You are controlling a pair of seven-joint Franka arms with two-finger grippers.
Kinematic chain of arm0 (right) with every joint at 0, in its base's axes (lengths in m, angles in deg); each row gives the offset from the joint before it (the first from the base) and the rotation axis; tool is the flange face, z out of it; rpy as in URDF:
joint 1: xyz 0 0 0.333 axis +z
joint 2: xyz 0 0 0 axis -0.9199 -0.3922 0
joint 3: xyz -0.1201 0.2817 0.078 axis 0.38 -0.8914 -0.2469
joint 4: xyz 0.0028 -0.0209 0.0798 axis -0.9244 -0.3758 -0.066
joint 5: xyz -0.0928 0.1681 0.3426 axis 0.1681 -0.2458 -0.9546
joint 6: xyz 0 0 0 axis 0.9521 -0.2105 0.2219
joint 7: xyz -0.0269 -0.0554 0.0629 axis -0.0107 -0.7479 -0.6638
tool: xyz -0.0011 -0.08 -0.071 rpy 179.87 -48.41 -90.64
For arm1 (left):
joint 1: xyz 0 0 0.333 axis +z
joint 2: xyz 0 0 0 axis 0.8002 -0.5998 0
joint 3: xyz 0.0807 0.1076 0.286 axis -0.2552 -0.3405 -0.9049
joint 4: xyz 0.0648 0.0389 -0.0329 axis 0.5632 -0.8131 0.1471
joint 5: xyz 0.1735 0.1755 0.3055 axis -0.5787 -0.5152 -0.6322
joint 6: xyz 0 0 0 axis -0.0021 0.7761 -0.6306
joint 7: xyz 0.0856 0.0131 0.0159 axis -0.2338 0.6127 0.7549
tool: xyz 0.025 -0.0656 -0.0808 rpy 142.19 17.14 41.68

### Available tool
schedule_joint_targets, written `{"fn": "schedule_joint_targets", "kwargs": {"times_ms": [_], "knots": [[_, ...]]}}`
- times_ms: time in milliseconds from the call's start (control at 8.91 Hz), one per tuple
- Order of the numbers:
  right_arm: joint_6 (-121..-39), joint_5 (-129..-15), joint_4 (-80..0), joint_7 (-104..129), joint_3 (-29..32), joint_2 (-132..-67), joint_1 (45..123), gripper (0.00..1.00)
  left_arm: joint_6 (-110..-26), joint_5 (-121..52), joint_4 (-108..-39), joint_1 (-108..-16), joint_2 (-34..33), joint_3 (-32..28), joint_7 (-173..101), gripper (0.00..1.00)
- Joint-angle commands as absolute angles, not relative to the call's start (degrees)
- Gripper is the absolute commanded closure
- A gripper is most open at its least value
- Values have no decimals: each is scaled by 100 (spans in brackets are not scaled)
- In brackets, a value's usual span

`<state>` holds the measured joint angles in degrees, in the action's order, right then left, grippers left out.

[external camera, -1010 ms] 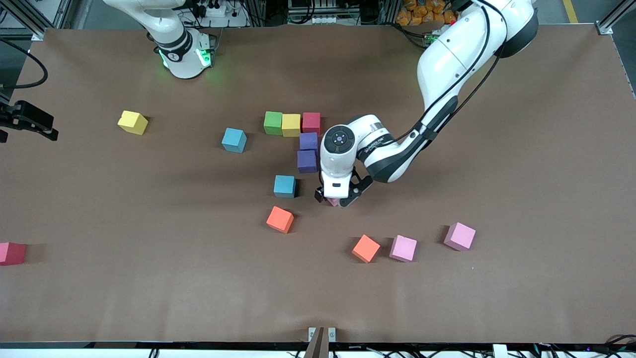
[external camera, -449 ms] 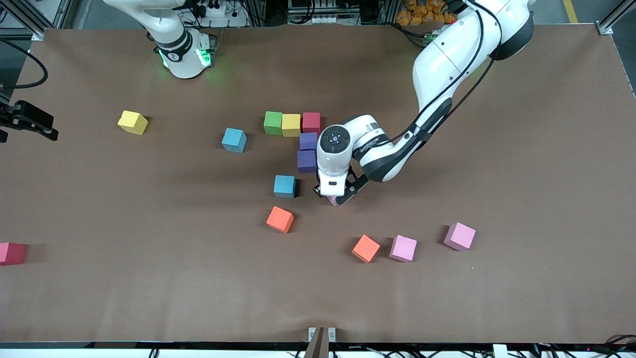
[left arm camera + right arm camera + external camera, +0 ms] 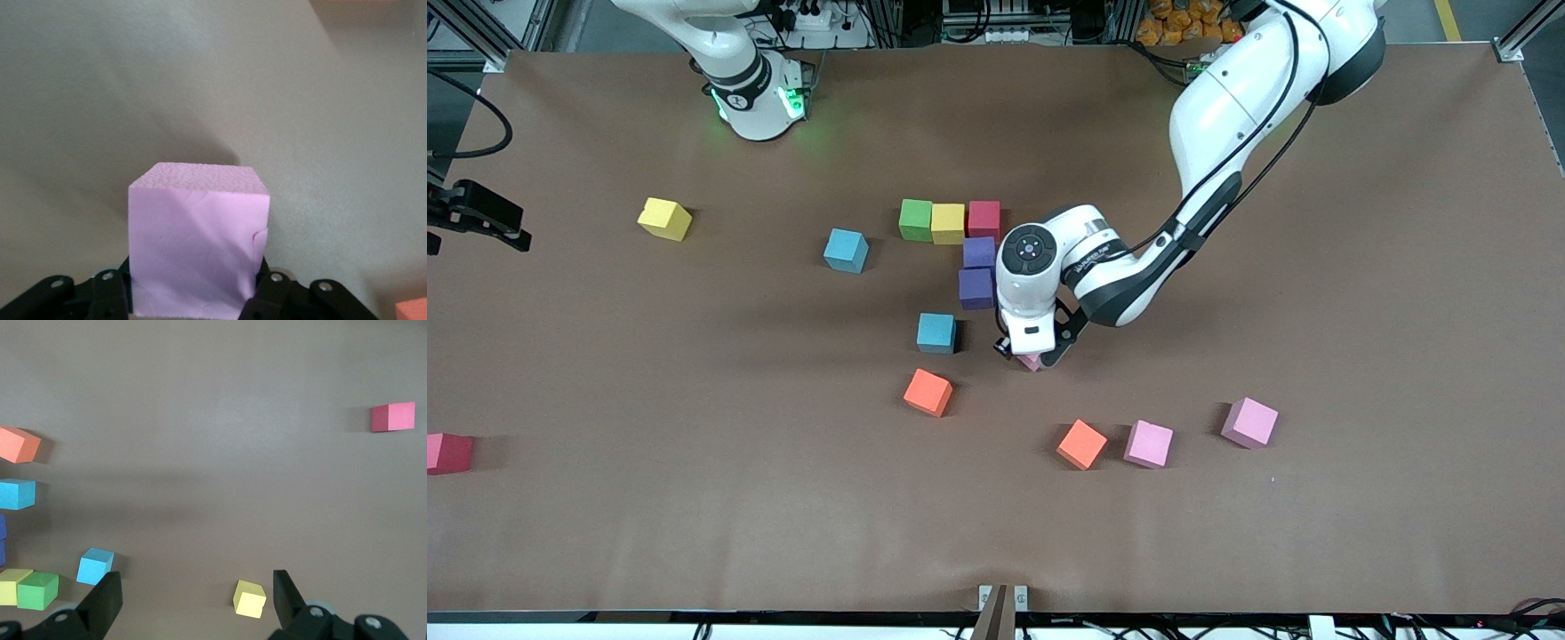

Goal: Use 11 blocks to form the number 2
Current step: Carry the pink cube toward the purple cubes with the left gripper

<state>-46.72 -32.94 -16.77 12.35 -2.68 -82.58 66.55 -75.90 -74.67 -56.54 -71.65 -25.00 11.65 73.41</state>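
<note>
My left gripper (image 3: 1032,356) is closing on a pink block (image 3: 197,240), down at the table beside a light blue block (image 3: 936,332); whether the pink block still touches the table I cannot tell. Green (image 3: 915,220), yellow (image 3: 948,223) and red (image 3: 984,219) blocks form a row, and two purple blocks (image 3: 977,269) run from the red one toward the front camera. My right gripper (image 3: 197,587) hangs open and empty, high over a loose yellow block (image 3: 249,599); the right arm waits.
Loose blocks lie around: another light blue (image 3: 846,250), two orange (image 3: 927,392) (image 3: 1082,444), two pink (image 3: 1148,444) (image 3: 1249,422), and a red-pink one (image 3: 447,452) at the table edge on the right arm's end. My right gripper's black fingers jut in there.
The left gripper's jaws are closing on the pink block. Its hand has shifted only slightly. The right arm has not moved.
</note>
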Motion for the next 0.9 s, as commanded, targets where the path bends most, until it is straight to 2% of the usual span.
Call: {"fn": "schedule_joint_targets", "kwargs": {"times_ms": [0, 337, 786], "knots": [[-4587, -3395, -1587, 1272, -329, -8274, 6577, 0, -6954, -7298, -5712, -7239, -2202, 1228, 8317, 100], [-4587, -3395, -1578, 1280, -329, -8274, 6577, 0, -6661, -6876, -5547, -7257, -1946, 1545, 8865, 100], [-4587, -3395, -1578, 1280, -329, -8274, 6577, 0, -6915, -6831, -4931, -7888, -2025, 1695, 9585, 100]]}}
